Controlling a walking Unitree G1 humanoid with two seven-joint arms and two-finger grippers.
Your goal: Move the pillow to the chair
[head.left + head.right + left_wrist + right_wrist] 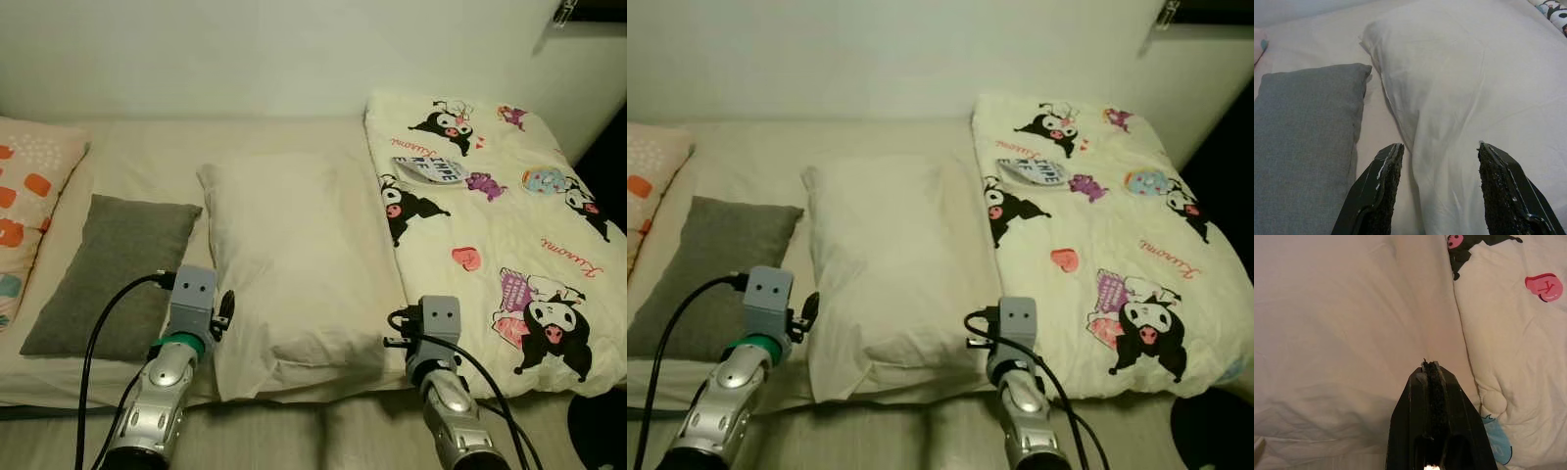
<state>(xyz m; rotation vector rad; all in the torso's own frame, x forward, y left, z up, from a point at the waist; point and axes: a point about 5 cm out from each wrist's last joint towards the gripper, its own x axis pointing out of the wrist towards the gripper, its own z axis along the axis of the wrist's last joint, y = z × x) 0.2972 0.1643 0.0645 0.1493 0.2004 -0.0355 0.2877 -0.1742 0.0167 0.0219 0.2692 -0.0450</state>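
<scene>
Where bed (235,137) lies, three pillows (294,264), two grippers (1437,188)

Bed (147,147) against pale wall (245,49)

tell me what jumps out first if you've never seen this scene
A big white pillow lies mid-bed, flanked by a grey pillow on its left and a cartoon-print duvet on its right. The open left end effector straddles the white pillow's left edge; the shut right end effector hovers above it.

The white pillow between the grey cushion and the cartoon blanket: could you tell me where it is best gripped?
Probably the white pillow by its near edge, from the bed's foot side. The left gripper already straddles its left edge; the right gripper points at the right.
</scene>
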